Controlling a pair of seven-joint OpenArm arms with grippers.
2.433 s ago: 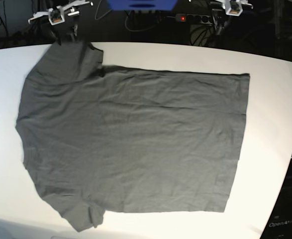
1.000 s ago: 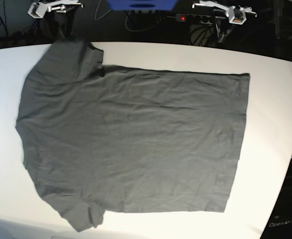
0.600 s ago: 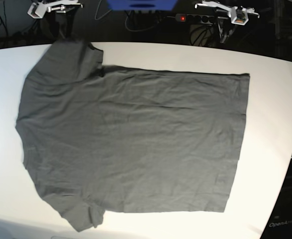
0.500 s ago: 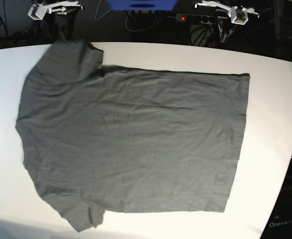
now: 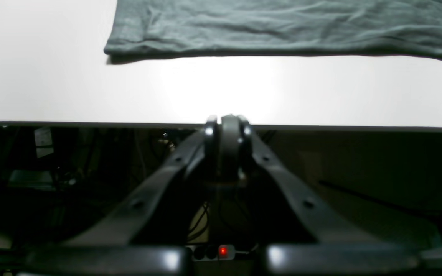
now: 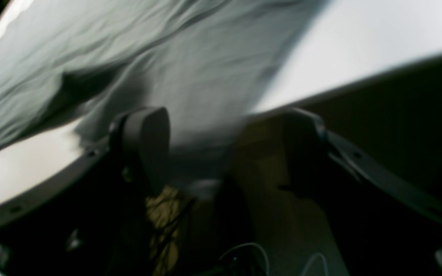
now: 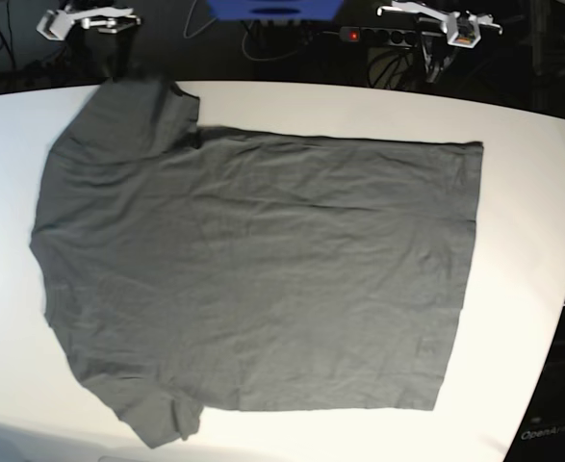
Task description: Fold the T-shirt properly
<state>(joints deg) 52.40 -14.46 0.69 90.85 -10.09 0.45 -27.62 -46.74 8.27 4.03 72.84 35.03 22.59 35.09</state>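
There is one T-shirt on one table. Two grippers are visible, the left gripper and the right gripper.

A glossy white table is brightly lit; behind it, a dark cabled background with a black power strip is seen.

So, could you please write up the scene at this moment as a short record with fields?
garment: T-shirt, dark grey, spread flat and unfolded, slightly wrinkled
surface: white table
sleeve end: toward the base view's left
hem: toward the base view's right
left pincer: shut, empty, beyond the table's far edge, apart from the cloth
right pincer: fingers spread apart, holding nothing, at the table edge by the far sleeve
fold progress: none visible yet
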